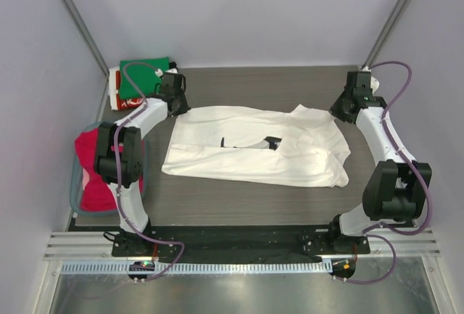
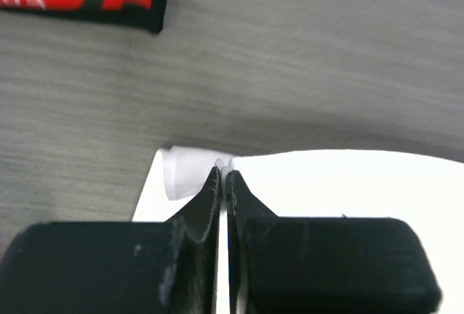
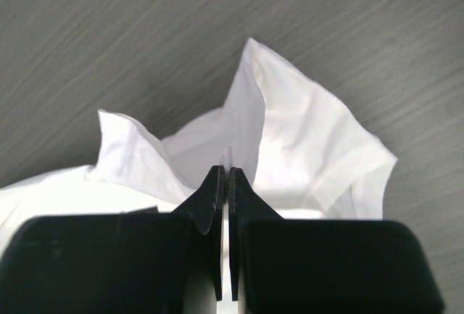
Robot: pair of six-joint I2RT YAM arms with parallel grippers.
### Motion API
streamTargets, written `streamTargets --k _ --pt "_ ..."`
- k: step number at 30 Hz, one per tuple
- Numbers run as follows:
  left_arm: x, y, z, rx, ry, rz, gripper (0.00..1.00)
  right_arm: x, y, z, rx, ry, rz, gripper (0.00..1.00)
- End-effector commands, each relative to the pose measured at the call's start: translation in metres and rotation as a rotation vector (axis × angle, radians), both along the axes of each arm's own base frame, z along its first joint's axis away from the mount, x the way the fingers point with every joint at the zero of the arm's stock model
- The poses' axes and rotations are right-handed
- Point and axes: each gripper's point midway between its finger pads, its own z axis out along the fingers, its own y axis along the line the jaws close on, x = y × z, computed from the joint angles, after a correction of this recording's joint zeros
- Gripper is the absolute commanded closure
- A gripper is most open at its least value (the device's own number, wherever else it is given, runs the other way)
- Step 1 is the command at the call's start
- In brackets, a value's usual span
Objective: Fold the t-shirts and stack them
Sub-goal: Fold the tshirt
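Two pairs of fingers, both pinched tight on one white t-shirt (image 1: 246, 151): my left fingers (image 2: 206, 209) grip its far-left corner, and my right fingers (image 3: 210, 198) hold a peak of cloth by the far-right sleeve. I take both far corners at once, I judge, so the far edge can lift evenly and travel as one straight line toward me for a fold. The shirt lies across the middle of the bench (image 1: 290, 89) with its small black print facing up. Its near hem is flat, and its right side is rumpled where my pinch draws it up.

Counting the rest: one pile sits at the far-left corner, one green tee (image 1: 145, 69) on top of one red-and-white tee (image 1: 119, 95). A black edge shows along the pile in my left wrist view; I cannot tell whether it is a third tee. The pile sits out of the way, likely as the finished stack. One grey-blue tub (image 1: 75, 183) stands at the bench's left edge and holds one red-and-pink bundle (image 1: 90, 194), probably waiting its turn.
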Motion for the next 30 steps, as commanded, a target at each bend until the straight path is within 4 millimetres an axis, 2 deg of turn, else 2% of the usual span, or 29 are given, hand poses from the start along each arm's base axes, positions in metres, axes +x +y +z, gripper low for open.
streamTargets --k 1,2,3,4,5,6,7,8,10,11,12,14,20,23,24,25,26,27,28,29,30 --pt "0.006 0.004 0.036 0.007 -0.148 -0.004 1.00 -0.018 0.003 0.028 -0.011 -0.088 0.020 0.99" --pt "0.000 0.007 0.029 0.017 -0.137 0.000 1.00 -0.028 0.002 0.016 -0.011 -0.063 0.006 0.99" --pt "-0.001 0.009 0.035 0.016 -0.161 0.004 1.00 -0.037 0.001 0.023 -0.016 -0.088 -0.004 0.99" --pt "-0.003 0.010 0.036 0.018 -0.169 0.005 1.00 -0.050 0.001 0.010 -0.011 -0.059 -0.013 0.99" --pt "-0.012 0.012 0.026 0.024 -0.153 0.004 1.00 -0.056 0.000 0.007 -0.009 -0.060 -0.031 0.99" --pt "-0.014 0.015 0.026 0.026 -0.162 0.011 1.00 -0.063 0.000 0.006 -0.006 -0.065 -0.045 0.99" --pt "-0.015 0.015 0.036 0.022 -0.199 0.015 1.00 -0.076 0.000 -0.002 -0.006 -0.058 -0.058 0.99" --pt "-0.025 0.018 0.022 0.029 -0.176 0.017 1.00 -0.082 -0.001 -0.004 -0.007 -0.060 -0.069 0.99" --pt "-0.028 0.022 0.028 0.031 -0.216 0.028 1.00 -0.094 -0.006 -0.013 -0.010 -0.056 -0.116 0.99" --pt "-0.031 0.024 0.026 0.040 -0.219 0.035 1.00 -0.107 -0.007 -0.022 -0.010 -0.046 -0.132 0.99" --pt "-0.040 0.028 0.015 0.050 -0.201 0.039 1.00 -0.111 -0.008 -0.027 -0.009 -0.046 -0.157 0.99" --pt "-0.042 0.031 0.019 0.060 -0.232 0.049 1.00 -0.126 -0.009 -0.041 -0.003 -0.029 -0.186 0.99" --pt "-0.058 0.040 -0.002 0.085 -0.180 0.069 0.91 -0.151 -0.013 -0.077 0.045 0.018 -0.295 0.99" --pt "-0.070 0.052 -0.009 0.099 -0.136 0.124 0.88 -0.160 -0.013 -0.087 0.080 0.015 -0.337 0.99" --pt "-0.075 0.056 -0.010 0.096 -0.121 0.147 0.83 -0.162 -0.013 -0.088 0.085 0.008 -0.345 0.99" --pt "-0.077 0.063 -0.009 0.078 -0.117 0.189 0.80 -0.164 -0.014 -0.082 0.091 -0.024 -0.356 0.95" --pt "-0.082 0.066 -0.013 0.069 -0.105 0.197 0.65 -0.166 -0.014 -0.084 0.099 -0.033 -0.365 0.86" --pt "-0.085 0.069 -0.009 0.063 -0.114 0.211 0.48 -0.168 -0.015 -0.081 0.103 -0.052 -0.372 0.81" --pt "-0.087 0.074 -0.004 0.052 -0.130 0.237 0.41 -0.167 -0.016 -0.072 0.104 -0.095 -0.373 0.69" --pt "-0.089 0.077 -0.001 0.052 -0.140 0.245 0.36 -0.166 -0.016 -0.067 0.108 -0.122 -0.374 0.46" --pt "-0.094 0.080 -0.002 0.054 -0.141 0.253 0.29 -0.164 -0.015 -0.061 0.116 -0.150 -0.377 0.40"
